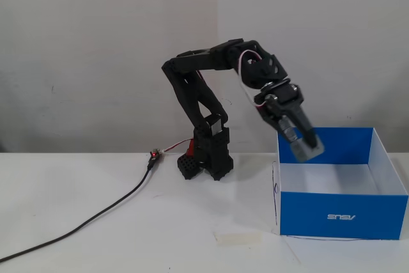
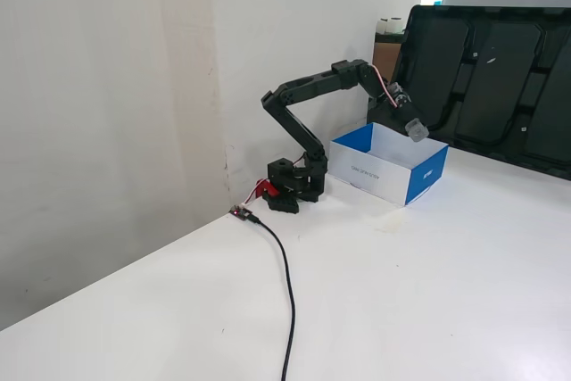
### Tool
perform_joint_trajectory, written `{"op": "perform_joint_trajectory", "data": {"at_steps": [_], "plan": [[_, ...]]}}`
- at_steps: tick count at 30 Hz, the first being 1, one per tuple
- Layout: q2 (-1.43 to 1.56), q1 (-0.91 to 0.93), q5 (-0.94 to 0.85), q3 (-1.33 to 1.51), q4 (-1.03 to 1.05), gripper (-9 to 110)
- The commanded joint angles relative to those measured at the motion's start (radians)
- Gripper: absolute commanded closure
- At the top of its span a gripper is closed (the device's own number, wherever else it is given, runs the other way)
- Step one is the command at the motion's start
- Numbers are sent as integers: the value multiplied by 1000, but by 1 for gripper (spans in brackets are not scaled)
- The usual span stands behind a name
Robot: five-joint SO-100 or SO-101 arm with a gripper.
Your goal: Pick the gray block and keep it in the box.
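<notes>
Far to the left of the end effector in a fixed view, a black cable (image 1: 83,222) trails across the white tabletop (image 1: 128,247) and rises toward a small red-lit connector (image 1: 153,155), which sits well to the left of and below the end effector. Closer in, the arm's black base (image 1: 206,161) stands on the tabletop near the wall, still left of and below the end effector, and the arm's links arch up from it and over to the right. A pale strip of tape (image 1: 238,237) lies flat on the tabletop, below the end effector and somewhat to its left.

The end effector (image 1: 305,148) points down and to the right, its fingers closed on the gray block (image 1: 307,150), which hangs clear in the air with nothing beneath it touching it. The block sits above the left part of the box (image 1: 342,215), over the open white interior, higher than the near blue wall.

In another fixed view, the end effector (image 2: 414,128) holds the gray block (image 2: 416,129) over the box (image 2: 426,178); a large dark tray-like panel (image 2: 486,78) leans just to the right of and behind the end effector.
</notes>
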Motion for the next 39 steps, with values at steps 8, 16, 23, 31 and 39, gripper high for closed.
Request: {"op": "perform_joint_trajectory", "data": {"at_steps": [8, 16, 23, 31, 39], "plan": [[-114, -250, -6, -81, 0, 98], [-236, -337, -80, -126, -2, 96], [-272, -399, -127, -146, 21, 74], [-293, -385, -178, -175, 57, 80], [-219, -236, -249, -163, 115, 96]]}}
